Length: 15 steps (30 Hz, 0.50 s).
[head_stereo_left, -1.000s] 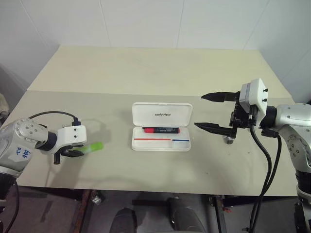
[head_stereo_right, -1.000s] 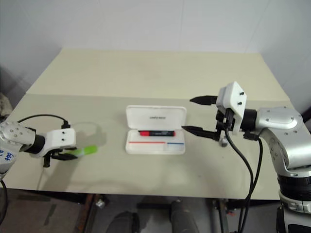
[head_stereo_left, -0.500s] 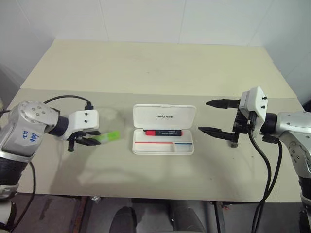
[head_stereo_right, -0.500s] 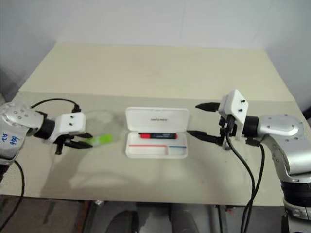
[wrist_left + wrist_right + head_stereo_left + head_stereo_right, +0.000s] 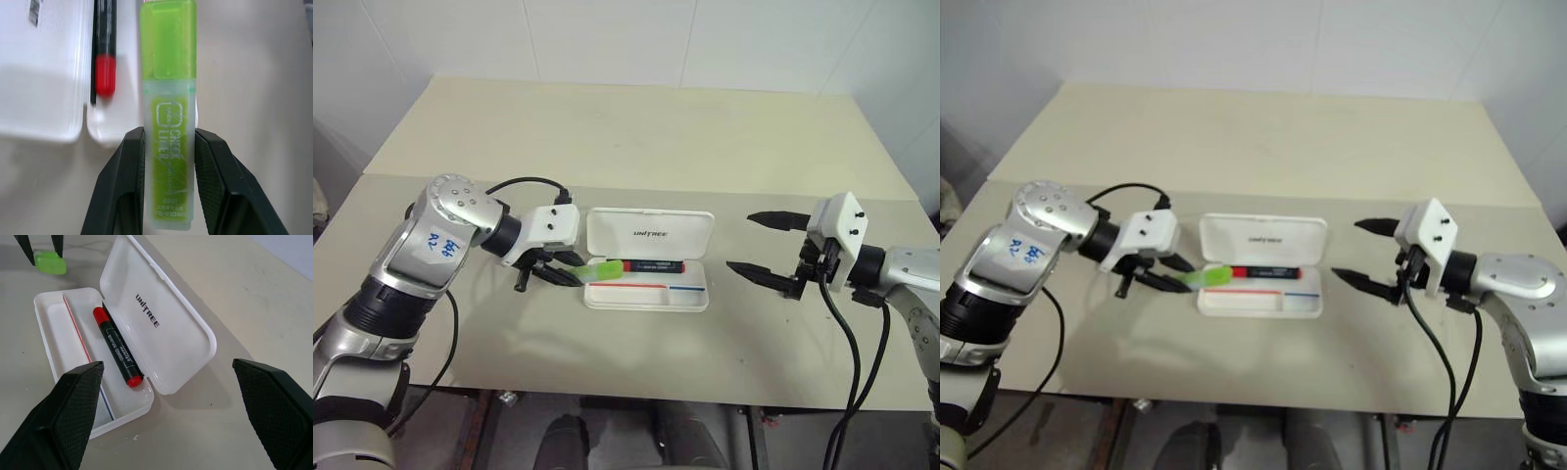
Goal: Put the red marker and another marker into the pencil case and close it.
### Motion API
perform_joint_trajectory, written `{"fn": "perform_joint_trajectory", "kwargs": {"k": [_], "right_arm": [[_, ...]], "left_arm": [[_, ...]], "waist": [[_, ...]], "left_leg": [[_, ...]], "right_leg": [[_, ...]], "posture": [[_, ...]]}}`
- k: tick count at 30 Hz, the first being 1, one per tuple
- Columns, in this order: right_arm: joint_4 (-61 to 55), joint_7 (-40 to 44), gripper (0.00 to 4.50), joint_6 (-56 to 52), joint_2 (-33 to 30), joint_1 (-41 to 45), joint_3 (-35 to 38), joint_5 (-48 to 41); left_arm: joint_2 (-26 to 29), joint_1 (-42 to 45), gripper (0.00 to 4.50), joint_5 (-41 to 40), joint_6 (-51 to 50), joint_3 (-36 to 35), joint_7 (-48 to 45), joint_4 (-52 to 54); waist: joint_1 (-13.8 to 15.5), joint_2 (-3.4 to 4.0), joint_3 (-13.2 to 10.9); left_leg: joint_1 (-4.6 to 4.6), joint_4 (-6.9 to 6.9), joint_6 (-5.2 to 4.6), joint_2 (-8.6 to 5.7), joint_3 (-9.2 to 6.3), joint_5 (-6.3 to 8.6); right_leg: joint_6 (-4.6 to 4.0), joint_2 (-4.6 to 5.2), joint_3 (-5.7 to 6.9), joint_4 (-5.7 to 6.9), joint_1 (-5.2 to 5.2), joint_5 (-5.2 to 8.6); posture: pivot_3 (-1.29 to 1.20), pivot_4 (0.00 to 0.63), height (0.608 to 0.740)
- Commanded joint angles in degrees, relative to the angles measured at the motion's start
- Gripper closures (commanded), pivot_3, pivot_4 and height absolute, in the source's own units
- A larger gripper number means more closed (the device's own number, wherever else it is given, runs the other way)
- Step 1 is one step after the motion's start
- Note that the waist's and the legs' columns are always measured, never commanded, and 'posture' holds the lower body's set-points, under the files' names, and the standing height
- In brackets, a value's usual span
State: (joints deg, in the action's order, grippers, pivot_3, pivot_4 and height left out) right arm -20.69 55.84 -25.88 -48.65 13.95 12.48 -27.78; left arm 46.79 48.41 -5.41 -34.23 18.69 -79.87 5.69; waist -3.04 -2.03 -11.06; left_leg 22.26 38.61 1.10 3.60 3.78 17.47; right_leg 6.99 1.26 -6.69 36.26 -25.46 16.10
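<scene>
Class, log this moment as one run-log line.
left pincer: holding green marker at case edge | right pincer: open | red marker: inside | lid: open

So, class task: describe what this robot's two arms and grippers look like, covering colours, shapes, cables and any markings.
Both arms are silver-grey metal with rounded joint housings. Each ends in a white boxy wrist block carrying two black, tapered, textured fingers: left gripper, right gripper. Black cables loop from each wrist. The left arm bears a white sticker with blue handwriting.

White hinged plastic pencil case point(image 5: 648, 284) open at frame centre, red-capped black marker point(image 5: 644, 265) lying inside by the hinge, translucent light-green highlighter point(image 5: 592, 270) tilted over its left edge
</scene>
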Motion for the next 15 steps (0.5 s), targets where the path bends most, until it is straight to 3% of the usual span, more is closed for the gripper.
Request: {"fn": "perform_joint_trajectory", "kwargs": {"k": [1, 15], "right_arm": [[-3.3, -1.4, 0.0, -0.3, -0.6, -2.2, 3.5, -1.2], [-12.0, -0.6, 0.0, -3.6, -2.3, -10.0, 7.9, -7.7]], "left_arm": [[-3.0, 3.2, 3.41, -1.6, -1.6, 0.3, 0.6, -0.5], [-7.9, 4.3, 3.41, -0.5, -1.2, 4.6, 0.9, -3.2]], "waist": [[0.1, 0.0, 0.0], [-0.1, 0.0, 0.0]], "left_leg": [[0.01, 0.05, 0.0, 0.0, -0.01, 0.0], [0.0, 0.43, 0.0, -0.03, -0.04, 0.0]], "right_leg": [[0.01, 0.0, -0.01, 0.02, 0.01, -0.01], [0.13, -0.08, -0.21, 0.29, 0.06, -0.1]], "posture": [[0.0, 0.15, 0.74], [0.0, 0.15, 0.74]]}}
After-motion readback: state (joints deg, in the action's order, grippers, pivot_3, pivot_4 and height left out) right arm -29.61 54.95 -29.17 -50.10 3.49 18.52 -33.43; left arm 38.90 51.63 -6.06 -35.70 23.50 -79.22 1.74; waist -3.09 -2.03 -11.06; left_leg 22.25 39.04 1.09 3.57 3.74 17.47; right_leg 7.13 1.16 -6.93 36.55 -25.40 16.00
